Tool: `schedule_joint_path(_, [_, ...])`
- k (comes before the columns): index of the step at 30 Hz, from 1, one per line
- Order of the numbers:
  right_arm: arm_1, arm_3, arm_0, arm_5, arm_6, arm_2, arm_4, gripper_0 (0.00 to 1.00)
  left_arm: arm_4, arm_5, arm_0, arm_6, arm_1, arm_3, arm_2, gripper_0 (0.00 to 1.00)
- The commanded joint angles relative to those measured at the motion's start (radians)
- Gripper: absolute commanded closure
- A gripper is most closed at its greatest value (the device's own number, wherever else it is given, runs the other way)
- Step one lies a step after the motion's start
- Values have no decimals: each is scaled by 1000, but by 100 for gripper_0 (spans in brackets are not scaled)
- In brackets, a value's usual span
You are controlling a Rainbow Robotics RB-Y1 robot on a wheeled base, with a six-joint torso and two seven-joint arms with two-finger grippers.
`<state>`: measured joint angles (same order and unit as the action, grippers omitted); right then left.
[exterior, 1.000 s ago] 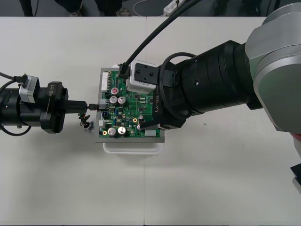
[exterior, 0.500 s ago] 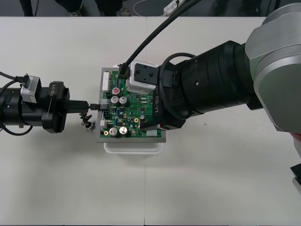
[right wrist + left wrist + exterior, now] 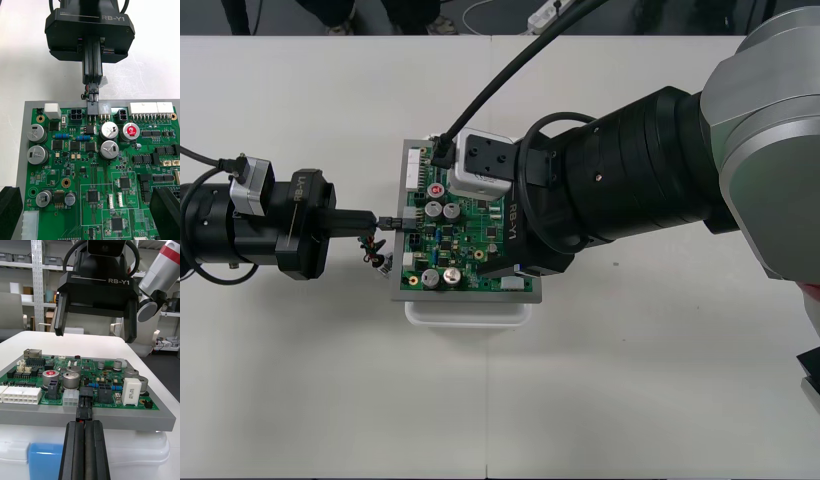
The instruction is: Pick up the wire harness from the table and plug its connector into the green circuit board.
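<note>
The green circuit board point(image 3: 470, 245) lies on its white base point(image 3: 465, 313). My left gripper point(image 3: 383, 222) reaches in from the left, shut on the harness's black plug point(image 3: 84, 407). The plug's point(image 3: 92, 98) front end meets a black header point(image 3: 92, 109) on the board's left edge; I cannot tell how deep it sits. The thin wires point(image 3: 370, 252) hang below the fingers point(image 3: 84, 450), beside the board. My right gripper point(image 3: 88, 213) hovers over the board, open, one finger on each side point(image 3: 60, 315).
The grey plate point(image 3: 112, 418) under the board overhangs the white base. Tall capacitors point(image 3: 108, 139) and white connectors point(image 3: 150, 108) stand just behind the header. Bare table point(image 3: 330, 380) lies in front and to the left.
My left gripper has pushed to the right with the plug, and the board with its base has slid a little to the right with it. The right gripper stays over the board.
</note>
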<state>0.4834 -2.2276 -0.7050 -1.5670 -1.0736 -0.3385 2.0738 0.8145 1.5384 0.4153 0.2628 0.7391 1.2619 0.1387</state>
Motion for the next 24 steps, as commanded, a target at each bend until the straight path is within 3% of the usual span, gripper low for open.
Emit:
schedule_joint_path(1, [-17,-18,-25,-4,30,30,-9,1,15,32,40,43,-26,39,16,100])
schedule_joint_path(8, [-19,-21,-16,-4,32,30,-4,1,-6,32,16,46,68,45,44,100])
schedule_joint_path(24, [-17,-26,-16,-4,32,30,-4,1,-66,32,-19,50,135,47,44,100])
